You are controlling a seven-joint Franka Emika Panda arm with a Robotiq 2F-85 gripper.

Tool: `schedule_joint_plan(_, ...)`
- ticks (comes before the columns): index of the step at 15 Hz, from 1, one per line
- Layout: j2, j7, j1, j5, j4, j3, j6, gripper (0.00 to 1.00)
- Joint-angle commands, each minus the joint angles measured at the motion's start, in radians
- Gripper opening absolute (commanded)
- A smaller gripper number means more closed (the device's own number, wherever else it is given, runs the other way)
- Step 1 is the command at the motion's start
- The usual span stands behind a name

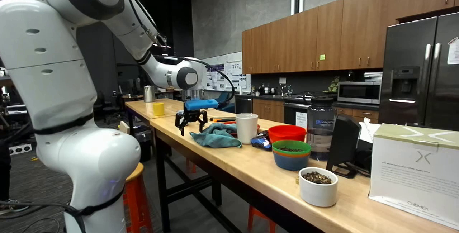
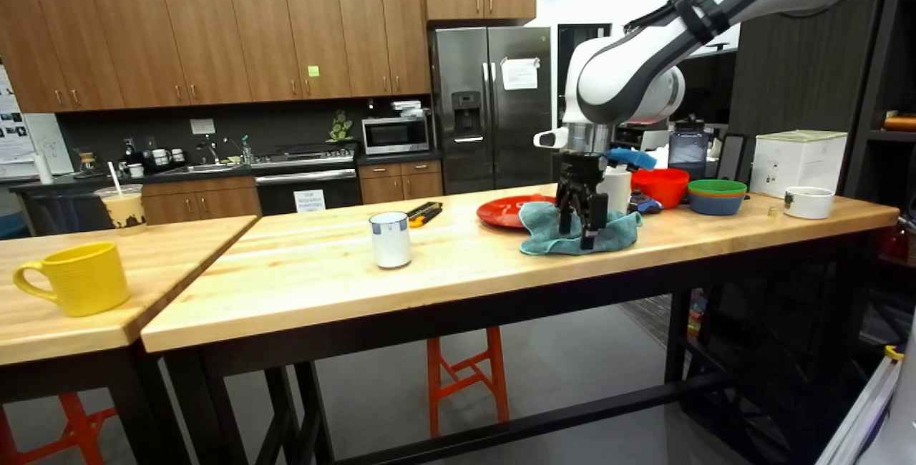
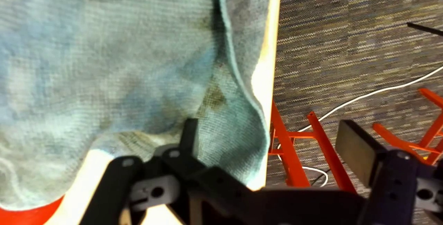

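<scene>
While nothing is held, the black two-finger gripper (image 2: 577,232) is poised, jaws spread wide, at the margin of a crumpled teal woven cloth (image 1: 217,138).

The cloth is laid at a long edge of the pale wooden tabletop (image 2: 465,265), beside a tall white cylindrical cup (image 1: 247,129) and seemingly lapped over a round, glossy red plate (image 2: 504,212); its lumpy shape is perhaps owed to being bunched against them. In the wrist view, one black finger (image 3: 189,136) is seen above the cloth and its mate beyond the table edge, over striped grey-brown carpet (image 3: 339,52); this straddling is probably explained by the cloth's closeness to that edge. Whether the cloth is touched cannot be told. Its long axis appears to be aligned with the edge; no clear front is shown, though one corner is turned edgeward.
</scene>
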Motion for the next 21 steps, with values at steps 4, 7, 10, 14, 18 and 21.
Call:
schedule_joint_plan(4,-0.032,0.010,0.021,-0.007,-0.026,-0.007,-0.015,1.00)
schedule_joint_plan(7,-0.032,0.009,0.027,-0.007,-0.030,-0.007,-0.022,1.00)
schedule_joint_plan(10,-0.030,0.007,0.032,-0.003,-0.030,-0.008,-0.032,1.00)
schedule_joint_plan(14,-0.027,0.003,0.035,0.000,-0.030,-0.008,-0.045,1.00)
schedule_joint_plan(18,-0.023,0.004,0.033,0.002,-0.027,-0.010,-0.047,0.61)
schedule_joint_plan(21,-0.020,0.002,0.033,0.003,-0.026,-0.012,-0.052,0.38)
